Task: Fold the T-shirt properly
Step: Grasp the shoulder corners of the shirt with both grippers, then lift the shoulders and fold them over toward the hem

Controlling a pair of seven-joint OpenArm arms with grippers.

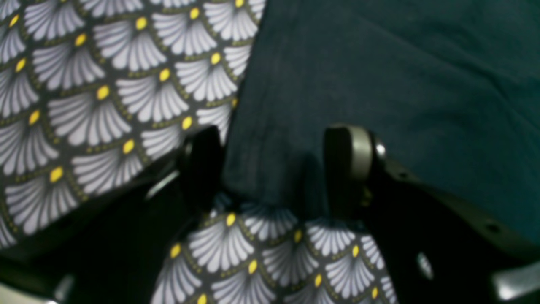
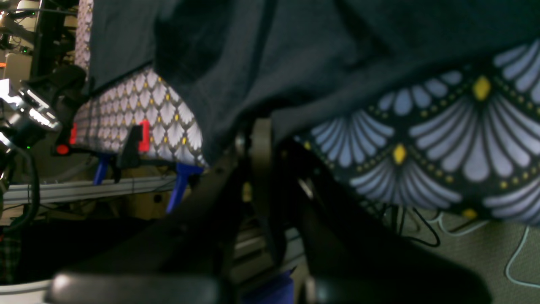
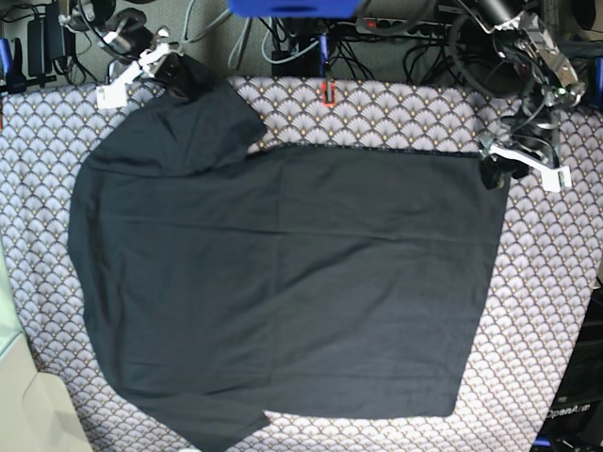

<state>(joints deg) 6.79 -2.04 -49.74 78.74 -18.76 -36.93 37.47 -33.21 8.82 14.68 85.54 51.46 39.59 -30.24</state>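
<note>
- Dark charcoal cloth fills the base view: the T-shirt (image 3: 283,282) lies spread flat on the counter (image 3: 556,311), which is covered by a tablecloth (image 3: 38,160) printed with pale fans and yellow dots.
- At the far left corner of that view, the right gripper (image 3: 179,73) sits on the bunched sleeve of the shirt, at the counter's far edge.
- The base view does not show how those fingers stand; the right wrist view does. There the fingers (image 2: 261,139) are pressed together with a fold of the T-shirt (image 2: 295,55) pinched between them, the cloth lifted so that it hangs over the tablecloth (image 2: 443,139).
- The right wrist view shows what lies past the counter's edge: red and blue clamps (image 2: 143,135) holding the tablecloth, a metal rail, and loose cables on the floor.
- In the middle of the far edge, a red clamp (image 3: 328,92) shows in the base view too.
- At the right, the left gripper (image 3: 492,171) rests at the shirt's far right corner.
- The left wrist view gives the close look: the two fingers (image 1: 350,169) stand spread, one on each side of the corner of the T-shirt (image 1: 379,84), which lies flat on the tablecloth (image 1: 105,84) between them, not squeezed.
</note>
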